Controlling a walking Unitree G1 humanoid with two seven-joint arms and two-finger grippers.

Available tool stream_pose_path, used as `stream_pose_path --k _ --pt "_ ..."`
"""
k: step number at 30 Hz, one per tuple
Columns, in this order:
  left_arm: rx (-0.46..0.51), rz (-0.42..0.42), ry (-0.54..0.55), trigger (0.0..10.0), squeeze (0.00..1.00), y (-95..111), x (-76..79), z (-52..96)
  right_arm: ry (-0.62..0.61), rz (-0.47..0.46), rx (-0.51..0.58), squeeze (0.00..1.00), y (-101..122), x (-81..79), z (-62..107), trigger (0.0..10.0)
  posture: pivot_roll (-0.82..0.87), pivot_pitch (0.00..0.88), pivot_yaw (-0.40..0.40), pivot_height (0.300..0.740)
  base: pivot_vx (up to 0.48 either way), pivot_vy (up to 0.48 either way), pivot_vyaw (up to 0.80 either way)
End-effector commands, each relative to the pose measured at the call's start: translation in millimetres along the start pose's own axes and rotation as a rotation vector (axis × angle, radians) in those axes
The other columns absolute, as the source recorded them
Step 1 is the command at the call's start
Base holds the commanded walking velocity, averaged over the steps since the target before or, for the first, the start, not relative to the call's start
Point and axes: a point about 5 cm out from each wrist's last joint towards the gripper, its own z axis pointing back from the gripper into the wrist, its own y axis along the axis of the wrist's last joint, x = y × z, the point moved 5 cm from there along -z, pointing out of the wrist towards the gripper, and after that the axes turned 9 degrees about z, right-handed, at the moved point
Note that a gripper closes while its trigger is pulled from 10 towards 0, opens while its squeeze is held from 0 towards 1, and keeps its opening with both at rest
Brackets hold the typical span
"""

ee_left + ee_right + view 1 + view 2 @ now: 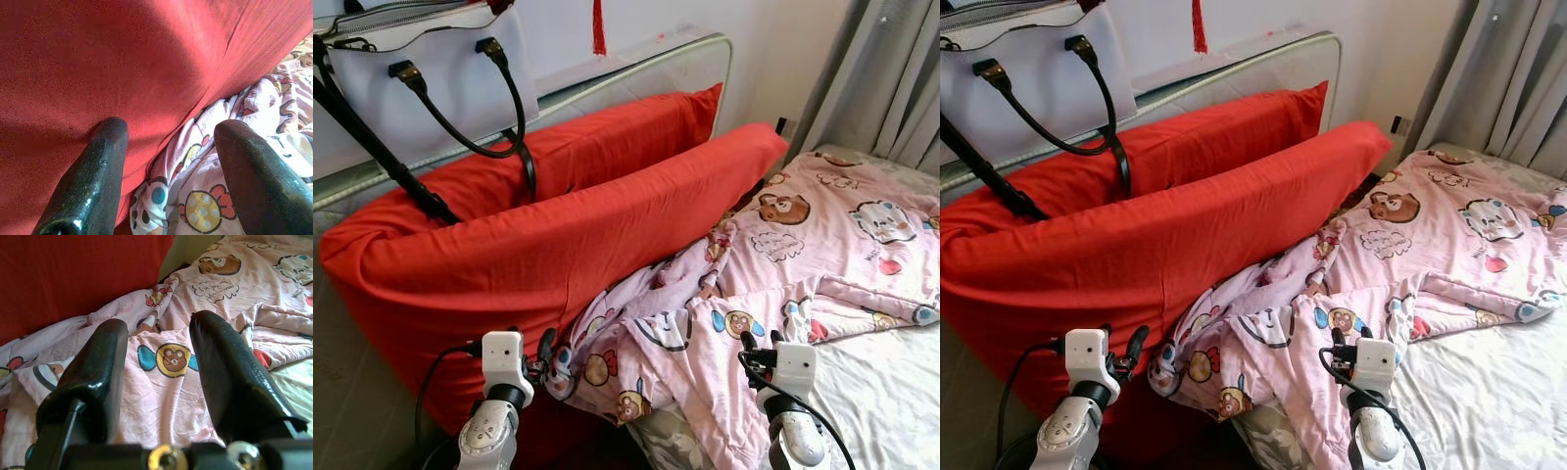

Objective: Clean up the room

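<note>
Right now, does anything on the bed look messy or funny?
Yes. The pink cartoon blanket lies crumpled and bunched, one corner tucked against the front of the folded red mattress instead of spread flat. A white handbag sits on top of the headboard, its black strap hanging over the back of the folded red mattress. Both open tools, left and right, hover at the blanket.

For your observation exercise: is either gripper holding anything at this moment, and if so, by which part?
Nothing is held. The left gripper is open at the edge of the pink blanket, beside the red mattress; the right gripper is open over the blanket.
</note>
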Motion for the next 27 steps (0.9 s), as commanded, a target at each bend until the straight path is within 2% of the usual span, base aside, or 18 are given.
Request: stream_pose_path --k 1,3,5,11,15,17,19,26,27 --pt "0.000 0.018 0.009 10.0 0.00 0 0.2 1.0 0.014 0.000 -0.021 0.00 0 -5.6 -2.0 10.0 -0.04 0.000 -0.012 0.705 0.000 0.000 0.00" --pt "0.000 0.020 0.009 10.0 0.00 0 0.4 0.9 0.016 0.002 -0.038 0.00 -2 -6.7 -2.9 10.0 -0.04 0.000 -0.012 0.705 0.000 0.000 0.00" --pt "-0.002 0.021 0.009 10.0 0.00 0 1.0 0.8 0.015 -0.002 -0.015 0.00 2 -7.8 -2.9 10.0 -0.04 0.000 -0.015 0.690 0.000 0.000 0.00" --pt "-0.011 0.021 0.012 10.0 0.00 -1 0.2 2.6 0.036 -0.016 0.010 0.00 9 -16.0 -2.7 10.0 -0.04 0.000 -0.015 0.690 0.000 0.000 0.00" --pt "-0.013 0.021 0.013 10.0 0.00 -2 -0.1 3.5 0.040 -0.010 -0.018 0.00 6 -18.4 -3.2 10.0 -0.04 0.000 -0.016 0.690 0.000 0.000 0.00" --pt "-0.014 0.021 0.014 10.0 0.00 -2 -0.2 3.7 0.048 -0.003 -0.030 0.00 5 -20.9 -3.4 10.0 -0.04 0.000 -0.016 0.676 0.000 0.000 0.00" --pt "-0.017 0.022 0.015 10.0 0.00 -2 -0.1 3.8 0.049 -0.015 0.005 0.00 9 -21.3 -2.1 10.0 -0.04 0.000 -0.015 0.671 0.000 0.000 0.00" --pt "-0.024 0.022 0.011 10.0 0.00 -4 0.8 5.0 0.045 -0.033 -0.002 0.00 11 -21.5 -4.2 10.0 -0.04 0.000 -0.013 0.671 0.000 0.000 0.00" --pt "-0.026 0.022 0.009 10.0 0.00 -5 0.9 5.9 0.053 -0.018 -0.040 0.00 6 -21.8 -5.6 10.0 -0.04 0.000 -0.013 0.671 0.000 0.000 0.00"
